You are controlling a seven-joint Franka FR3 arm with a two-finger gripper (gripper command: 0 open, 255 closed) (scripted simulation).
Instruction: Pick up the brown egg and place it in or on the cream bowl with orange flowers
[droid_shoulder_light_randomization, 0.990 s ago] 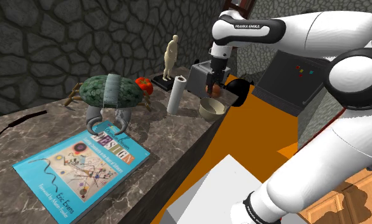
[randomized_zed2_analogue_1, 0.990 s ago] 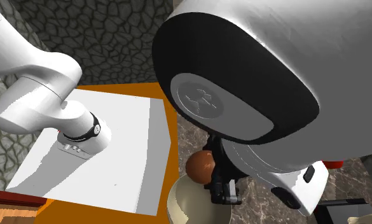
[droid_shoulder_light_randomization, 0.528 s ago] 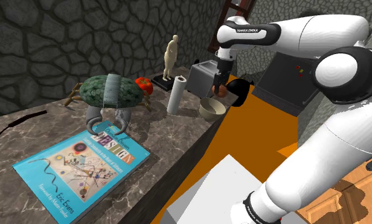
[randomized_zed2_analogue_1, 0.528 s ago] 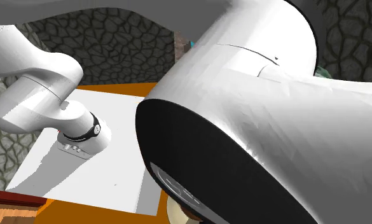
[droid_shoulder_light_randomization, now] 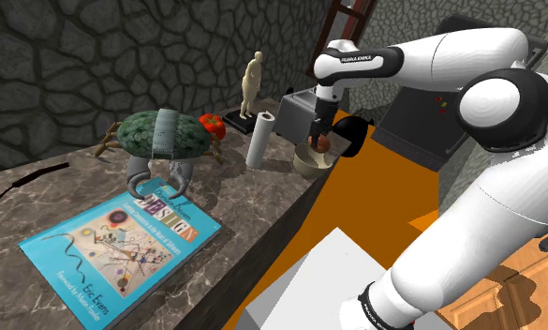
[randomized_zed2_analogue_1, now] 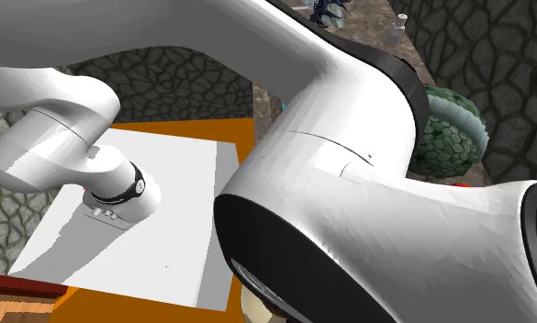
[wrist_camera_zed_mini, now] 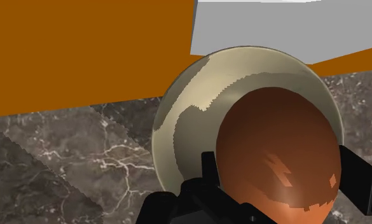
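Note:
The brown egg (droid_shoulder_light_randomization: 323, 143) is clasped between the black fingers of my gripper (droid_shoulder_light_randomization: 320, 141), which hangs just above the cream bowl (droid_shoulder_light_randomization: 309, 164) near the counter's edge. In the wrist view the egg (wrist_camera_zed_mini: 276, 149) sits between the fingers (wrist_camera_zed_mini: 209, 167) of the gripper (wrist_camera_zed_mini: 280, 167), right over the bowl's plain cream inside (wrist_camera_zed_mini: 197, 108). No flowers show on the bowl from these angles. In the second exterior view the white arm hides all but a sliver of the bowl (randomized_zed2_analogue_1: 251, 307).
On the marble counter (droid_shoulder_light_randomization: 253, 192) stand a paper towel roll (droid_shoulder_light_randomization: 260, 139), a green turtle-like figure (droid_shoulder_light_randomization: 159, 136), a blue book (droid_shoulder_light_randomization: 122, 244), a statuette (droid_shoulder_light_randomization: 253, 82), a red object (droid_shoulder_light_randomization: 212, 123) and a grey box (droid_shoulder_light_randomization: 298, 111). Orange floor (droid_shoulder_light_randomization: 375, 197) lies beyond the edge.
The gripper has come down with the egg, from higher over the bowl to just above it. The arm's elbow has swung across the second exterior view.

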